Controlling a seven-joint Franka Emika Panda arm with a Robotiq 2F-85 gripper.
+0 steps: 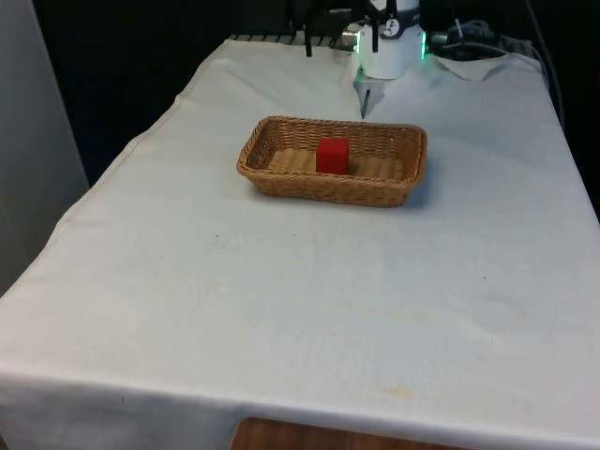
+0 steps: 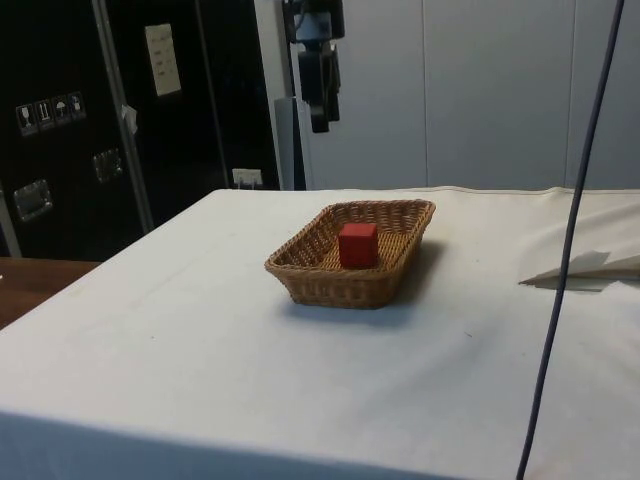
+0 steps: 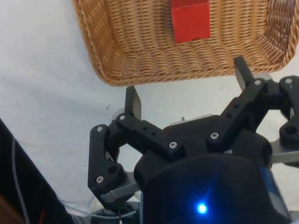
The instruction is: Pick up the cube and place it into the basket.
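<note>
A red cube [image 1: 332, 156] [image 2: 358, 244] [image 3: 189, 21] rests upright on the floor of the wicker basket [image 1: 328, 192] [image 2: 340, 285] [image 3: 140, 60], near its middle. My gripper [image 1: 340, 45] [image 2: 319, 125] [image 3: 187, 86] hangs open well above the table, over the basket and clear of it. Nothing is between the fingers [image 3: 133, 100]. In the wrist view the fingertips frame white cloth just outside the basket's long wall, with the cube further in.
The basket stands on the far half of the white-clothed table [image 1: 300, 309]. A raised fold of cloth [image 1: 478, 66] [image 2: 590, 268] lies near the robot's end. A thin cable [image 2: 570, 250] hangs close to the side camera.
</note>
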